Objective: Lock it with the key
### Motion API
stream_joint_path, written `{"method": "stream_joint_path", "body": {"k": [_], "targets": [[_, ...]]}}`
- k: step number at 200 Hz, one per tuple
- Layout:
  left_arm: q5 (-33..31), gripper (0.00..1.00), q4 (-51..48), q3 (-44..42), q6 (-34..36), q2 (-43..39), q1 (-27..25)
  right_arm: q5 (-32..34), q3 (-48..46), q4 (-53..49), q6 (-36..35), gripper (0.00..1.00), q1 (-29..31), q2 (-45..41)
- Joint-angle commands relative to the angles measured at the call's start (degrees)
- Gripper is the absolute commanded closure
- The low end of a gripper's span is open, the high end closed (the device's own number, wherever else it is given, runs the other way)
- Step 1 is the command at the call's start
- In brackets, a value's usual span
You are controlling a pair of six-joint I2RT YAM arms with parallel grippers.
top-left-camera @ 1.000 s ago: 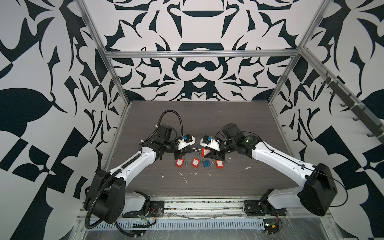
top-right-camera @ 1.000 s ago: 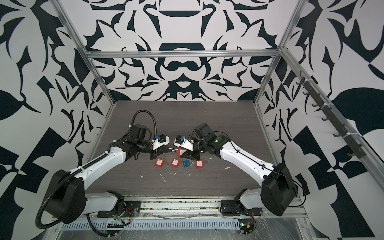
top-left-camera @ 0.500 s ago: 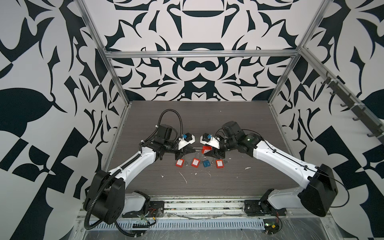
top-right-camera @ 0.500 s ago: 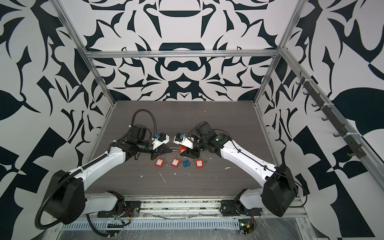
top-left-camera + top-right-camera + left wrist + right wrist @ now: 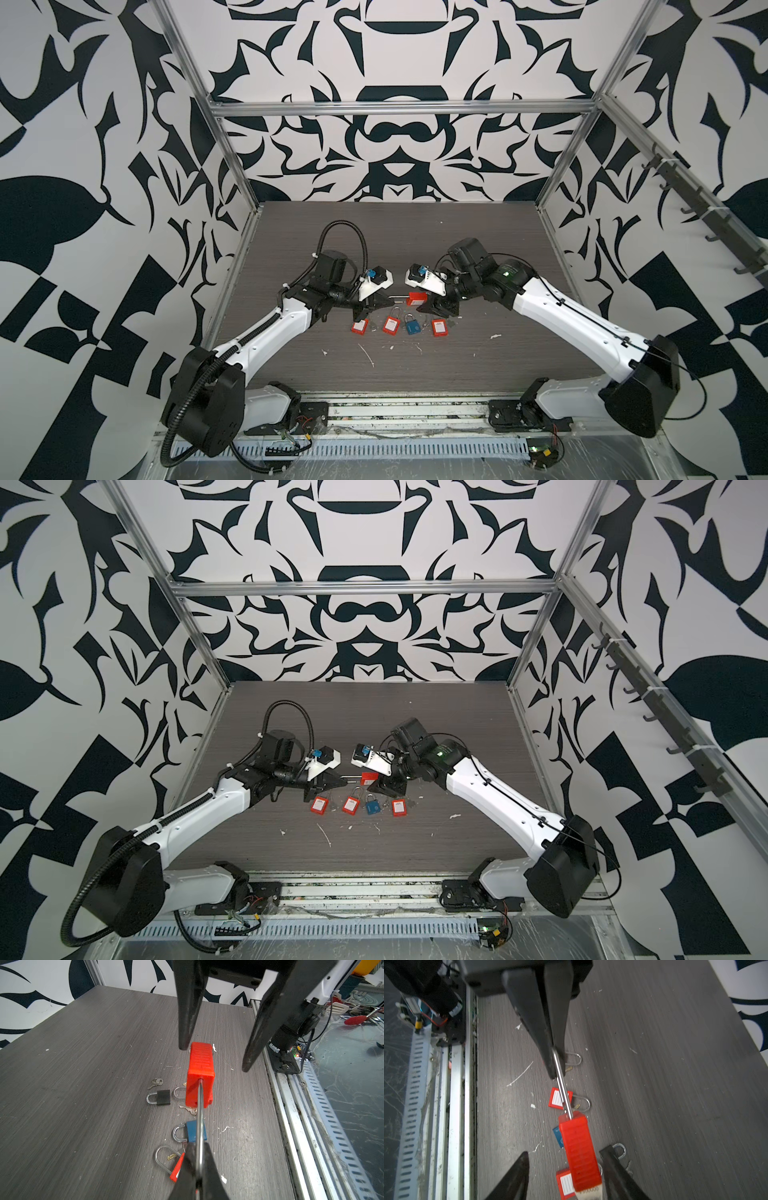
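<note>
The red padlock [image 5: 200, 1076] hangs in the air between the two arms, above the row lying on the tabletop [image 5: 415, 232]; the left hand [image 5: 198, 1154] is clenched on its steel shackle [image 5: 560, 1082]; the right hand [image 5: 215, 1057] is released, its fingers spread to either side of the body. I judge it light and rigid, with hard ribbed plastic best taken across the broad flanks; the thin, smooth shackle could let it swivel. Counted: six padlocks, four of them red, one blue padlock [image 5: 412, 328] and one black padlock [image 5: 163, 1097]; loose keys [image 5: 155, 1082] number perhaps three, too small to be sure.
</note>
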Motion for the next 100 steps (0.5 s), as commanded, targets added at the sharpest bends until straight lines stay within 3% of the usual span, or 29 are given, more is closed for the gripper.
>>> {"method": "stream_joint_path", "body": {"k": [1,100], "targets": [[2.97,1.0,1.32,-0.35,-0.18,-1.16,-0.86,1.01,2.58,-3.55,-2.23,0.47,0.16,0.46],[7.8,1.0,0.04,1.8,0.55,-0.11,-1.82,-4.49,4.1,-5.6,-5.7,0.76,0.15,0.74]]}}
